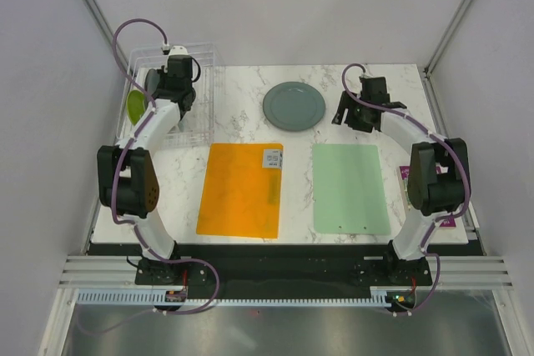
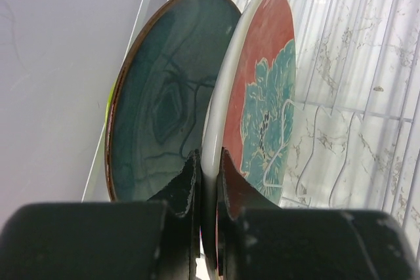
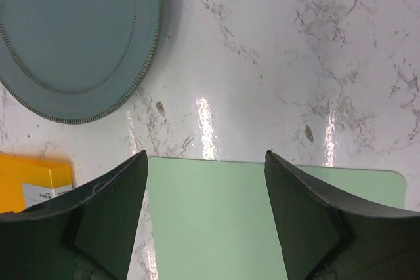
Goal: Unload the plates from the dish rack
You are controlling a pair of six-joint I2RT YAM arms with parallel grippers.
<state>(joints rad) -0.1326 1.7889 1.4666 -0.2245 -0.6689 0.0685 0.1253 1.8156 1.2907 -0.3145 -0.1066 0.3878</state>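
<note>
The clear dish rack (image 1: 204,97) stands at the table's far left. In the left wrist view the red plate with teal flowers (image 2: 262,103) stands upright in it, beside the dark teal-blue plate (image 2: 164,96). My left gripper (image 2: 209,165) is shut on the red plate's white rim. A sliver of the lime-green plate (image 1: 134,106) shows at the rack's left end. The grey-green plate (image 1: 294,106) lies flat on the table's far middle and also shows in the right wrist view (image 3: 72,37). My right gripper (image 3: 206,162) is open and empty above the pale green mat's far edge.
An orange mat (image 1: 240,189) lies in the middle and a pale green mat (image 1: 350,188) to its right. The rack's thin dividers (image 2: 341,96) stand to the right of the red plate. White walls close in on both sides.
</note>
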